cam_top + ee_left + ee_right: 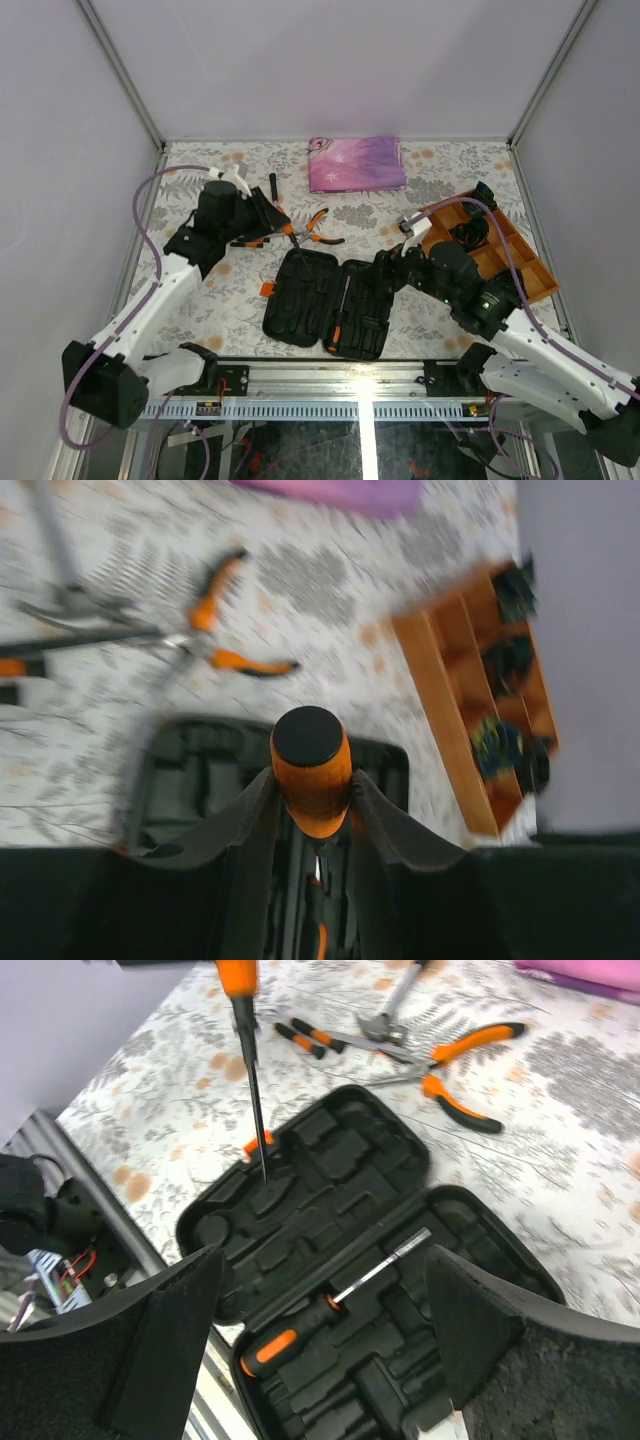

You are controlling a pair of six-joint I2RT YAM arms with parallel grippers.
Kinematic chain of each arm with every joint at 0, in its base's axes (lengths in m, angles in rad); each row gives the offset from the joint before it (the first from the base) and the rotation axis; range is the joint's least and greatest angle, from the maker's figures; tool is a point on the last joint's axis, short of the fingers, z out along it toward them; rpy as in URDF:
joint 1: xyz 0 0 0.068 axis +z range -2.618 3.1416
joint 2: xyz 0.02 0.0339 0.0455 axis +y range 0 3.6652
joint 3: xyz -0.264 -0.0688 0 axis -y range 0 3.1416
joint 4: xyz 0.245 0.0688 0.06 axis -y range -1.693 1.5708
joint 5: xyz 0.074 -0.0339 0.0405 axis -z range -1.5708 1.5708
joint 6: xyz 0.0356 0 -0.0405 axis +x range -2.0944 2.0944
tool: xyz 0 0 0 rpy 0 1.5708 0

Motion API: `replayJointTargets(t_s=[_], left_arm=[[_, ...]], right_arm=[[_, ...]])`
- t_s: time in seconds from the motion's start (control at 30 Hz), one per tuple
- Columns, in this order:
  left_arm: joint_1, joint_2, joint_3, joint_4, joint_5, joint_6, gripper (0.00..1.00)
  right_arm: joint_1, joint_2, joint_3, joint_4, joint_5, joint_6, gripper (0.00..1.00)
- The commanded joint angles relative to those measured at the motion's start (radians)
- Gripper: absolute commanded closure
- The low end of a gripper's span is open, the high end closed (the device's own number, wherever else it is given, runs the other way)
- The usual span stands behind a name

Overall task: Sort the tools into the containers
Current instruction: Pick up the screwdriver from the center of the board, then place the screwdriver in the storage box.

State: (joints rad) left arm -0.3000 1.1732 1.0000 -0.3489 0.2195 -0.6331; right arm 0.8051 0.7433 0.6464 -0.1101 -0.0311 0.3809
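One orange-handled screwdriver slotted in open black clamshell case; left end effector clenches second orange screwdriver over it — right end effector released. Orange-handled pliers unsorted on worktop.

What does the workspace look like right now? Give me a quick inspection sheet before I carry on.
Surface: floral-patterned table, no spills seen.
Job's things: tool case lies open; one screwdriver sits in a slot; pliers and hammer lie loose beyond it.
Clutter: folded pink cloth; wooden tray holding black coiled bundles.
Grippers: left gripper shut on a second screwdriver, tip over the case; right gripper open, holding nothing.
Cables: purple cable loops beside the left arm, away from the tools.
Surroundings: pale walls, metal frame posts.
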Motion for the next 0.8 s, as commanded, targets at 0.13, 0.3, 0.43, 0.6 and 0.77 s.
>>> replayJointTargets(t_s=[0.13,0.3,0.43,0.6,0.77], left_arm=[[-0.296,-0.176,-0.181,0.244,-0.001,-0.094,0.88],[-0.394,-0.156,-0.184,0.247,-0.055,-0.115,0.93],[-0.427,-0.143,-0.179,0.250,-0.073,-0.131,0.93],[-0.441,-0.163,-0.173,0.252,-0.081,-0.137,0.94],[-0.445,-0.171,-0.174,0.250,-0.062,-0.134,0.94]], right_arm=[[0.013,0.170,0.025,0.366,-0.254,0.068,0.15],[0.103,0.245,-0.013,0.511,-0.182,0.117,0.16],[0.141,0.297,-0.028,0.554,-0.146,0.143,0.20],[0.144,0.330,-0.034,0.525,-0.123,0.140,0.28],[0.144,0.352,-0.018,0.480,-0.114,0.122,0.59]])
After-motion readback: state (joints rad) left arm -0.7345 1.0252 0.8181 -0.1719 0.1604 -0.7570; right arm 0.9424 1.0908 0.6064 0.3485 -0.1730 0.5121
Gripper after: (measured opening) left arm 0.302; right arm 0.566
